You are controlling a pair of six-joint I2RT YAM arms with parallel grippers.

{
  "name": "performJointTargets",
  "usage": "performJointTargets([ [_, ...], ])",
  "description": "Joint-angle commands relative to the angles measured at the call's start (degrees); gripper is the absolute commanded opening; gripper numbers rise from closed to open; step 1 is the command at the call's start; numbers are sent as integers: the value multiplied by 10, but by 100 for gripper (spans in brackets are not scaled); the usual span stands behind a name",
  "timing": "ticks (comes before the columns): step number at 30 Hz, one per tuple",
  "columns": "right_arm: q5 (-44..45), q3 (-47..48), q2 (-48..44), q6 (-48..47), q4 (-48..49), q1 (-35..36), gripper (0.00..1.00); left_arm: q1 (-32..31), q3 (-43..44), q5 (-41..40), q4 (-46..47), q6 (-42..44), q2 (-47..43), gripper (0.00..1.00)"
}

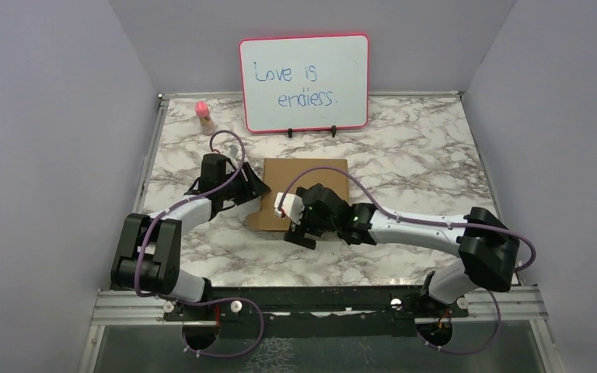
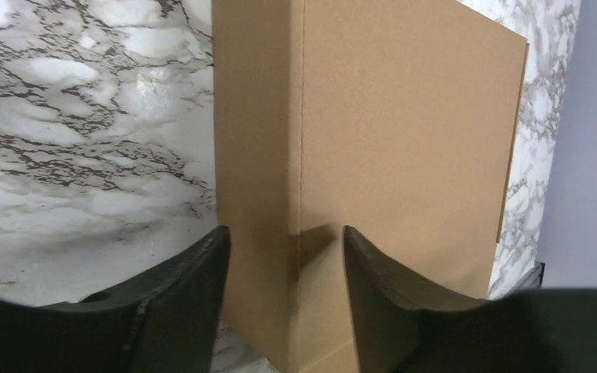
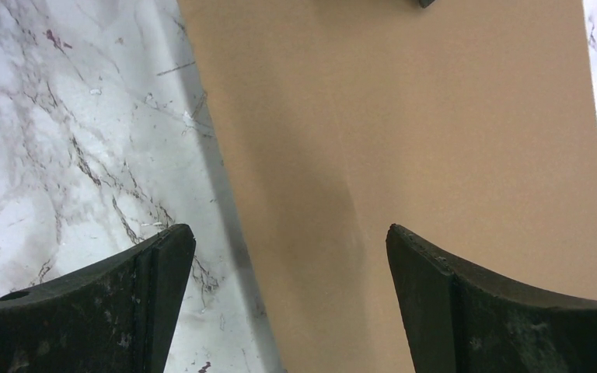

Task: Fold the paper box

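Brown creased paper box (image 1: 311, 177), veined marble table (image 1: 420, 155)

I see the plain brown cardboard box (image 1: 315, 172) lying flat near the middle of the marble table (image 1: 420, 148). Its broad top face is unprinted, and a creased narrow panel runs along one edge.

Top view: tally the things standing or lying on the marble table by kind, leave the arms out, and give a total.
Cardboard box: 1
Whiteboard: 1
Bottle: 1
Total: 3
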Motion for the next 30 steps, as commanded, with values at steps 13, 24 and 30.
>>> performJointTargets([
  [13,111,-1,55,-57,28,49,97,0,17,55,14,-7,-1,21],
  [24,179,-15,84,-90,64,57,89,1,30,80,13,-7,21,13],
  [30,219,-27,103,-105,89,65,75,1,41,91,14,-11,25,13],
])
